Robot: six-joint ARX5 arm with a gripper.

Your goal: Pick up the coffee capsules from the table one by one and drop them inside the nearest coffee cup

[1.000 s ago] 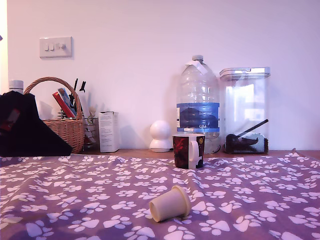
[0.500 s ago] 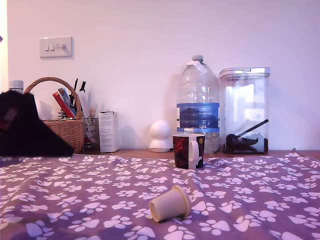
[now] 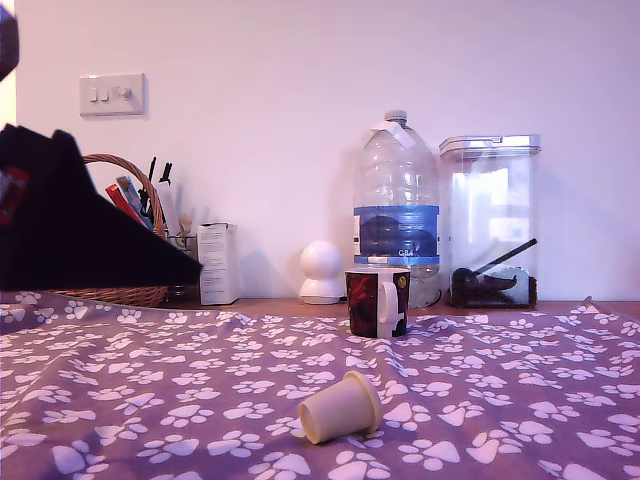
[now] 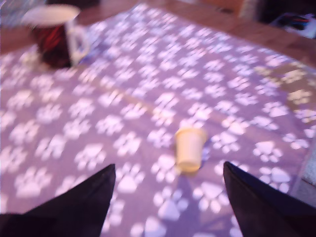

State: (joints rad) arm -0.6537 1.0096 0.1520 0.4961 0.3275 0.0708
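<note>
The arm (image 3: 70, 220) has swung further in from the exterior view's left, starting its reach. Its end effector (image 4: 168, 197) is spread and empty, still well short of the capsule (image 4: 189, 148), which lies tipped on the desk (image 3: 520, 400), well apart from the cup (image 3: 377, 301).

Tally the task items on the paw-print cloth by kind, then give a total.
Coffee capsules: 1, the cream capsule lying on its side
Coffee cups: 1, the dark floral mug standing upright
Total: 2
</note>
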